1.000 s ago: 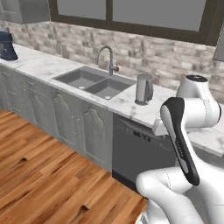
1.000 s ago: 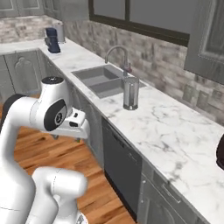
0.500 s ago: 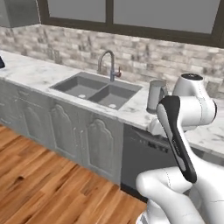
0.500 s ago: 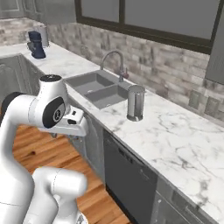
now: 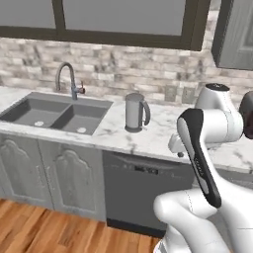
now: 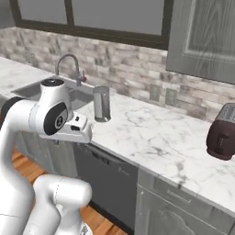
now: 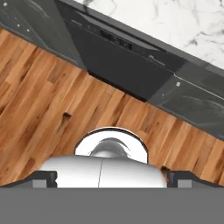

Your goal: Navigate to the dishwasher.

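One claw (image 6: 85, 133) sits folded close to your arm at the counter (image 6: 156, 137) edge, its jaws parted wide, as the hand view shows. Your dishwasher (image 5: 143, 192) stands directly ahead beneath that counter, right of the sink (image 5: 54, 112), with a metal kettle (image 5: 135, 112) above it.

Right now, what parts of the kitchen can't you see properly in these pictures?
- The dishwasher: in the left base view the robot's white arm covers its right side.
- Its control strip: in the hand view the markings are too small to read.
- The toaster: cut off by the right edge of the right base view.
- The sink: the arm hides most of its basin in the right base view.
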Available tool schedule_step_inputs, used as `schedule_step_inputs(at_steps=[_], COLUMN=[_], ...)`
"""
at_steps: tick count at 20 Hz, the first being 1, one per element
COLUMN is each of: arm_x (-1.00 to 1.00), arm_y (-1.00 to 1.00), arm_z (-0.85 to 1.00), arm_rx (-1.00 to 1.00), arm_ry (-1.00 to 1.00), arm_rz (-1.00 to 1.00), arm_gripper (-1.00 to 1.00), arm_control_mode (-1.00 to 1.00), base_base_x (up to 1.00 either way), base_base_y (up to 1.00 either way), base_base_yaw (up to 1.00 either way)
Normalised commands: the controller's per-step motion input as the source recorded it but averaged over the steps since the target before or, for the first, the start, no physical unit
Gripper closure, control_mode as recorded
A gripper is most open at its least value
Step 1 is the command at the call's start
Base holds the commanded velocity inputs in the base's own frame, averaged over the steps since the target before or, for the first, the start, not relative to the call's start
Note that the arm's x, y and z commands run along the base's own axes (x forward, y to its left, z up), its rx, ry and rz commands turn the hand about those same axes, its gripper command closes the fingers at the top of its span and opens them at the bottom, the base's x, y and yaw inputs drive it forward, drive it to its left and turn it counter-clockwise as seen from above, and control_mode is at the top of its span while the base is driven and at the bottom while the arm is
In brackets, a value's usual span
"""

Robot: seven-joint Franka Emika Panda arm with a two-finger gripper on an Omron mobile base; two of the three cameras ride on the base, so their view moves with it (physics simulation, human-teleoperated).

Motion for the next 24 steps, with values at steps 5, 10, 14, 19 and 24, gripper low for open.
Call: schedule_step_inputs(at_steps=[5,10,14,19,24], arm_x=[0.00,0.00,0.00,0.00,0.00], arm_y=[0.00,0.00,0.00,0.00,0.00], arm_z=[0.00,0.00,0.00,0.00,0.00], arm_rx=[0.00,0.00,0.00,0.00,0.00], arm_ry=[0.00,0.00,0.00,0.00,0.00], arm_rz=[0.00,0.00,0.00,0.00,0.00], arm_gripper=[-1.00,-1.00,-1.00,-1.00,-1.00], arm_control_mode=[1.00,1.00,1.00,1.00,1.00], base_base_x=[0.54,0.51,0.44,0.43,0.59], base_base_y=[0.42,0.53,0.49,0.45,0.29], base_base_yaw=[-0.49,-0.45,-0.40,-0.31,-0.12])
